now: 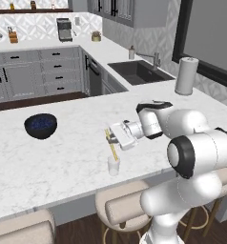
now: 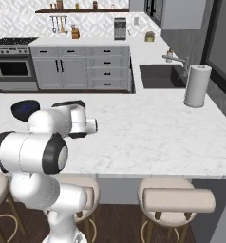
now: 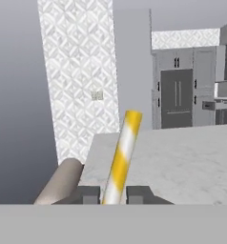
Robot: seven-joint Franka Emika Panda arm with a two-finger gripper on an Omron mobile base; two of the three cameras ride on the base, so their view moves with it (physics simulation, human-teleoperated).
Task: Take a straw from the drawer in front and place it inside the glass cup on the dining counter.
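My gripper (image 1: 109, 138) reaches out level over the near edge of the dining counter (image 1: 63, 162) and is shut on the straw (image 1: 111, 145), a thin yellow-tan stick. The straw slants down, and its lower end is at the rim of the small clear glass cup (image 1: 113, 165) just below the hand. In the hand view the straw (image 3: 122, 152) looks yellow and white striped and rises between the two dark fingertips (image 3: 89, 194) of the gripper (image 3: 113, 195). The drawer is out of view.
A dark blue bowl (image 1: 40, 125) sits on the counter to the left of the cup. A paper towel roll (image 1: 186, 76) and a sink (image 1: 139, 71) lie at the far right. Padded stools (image 1: 125, 207) stand under the near counter edge beside my base.
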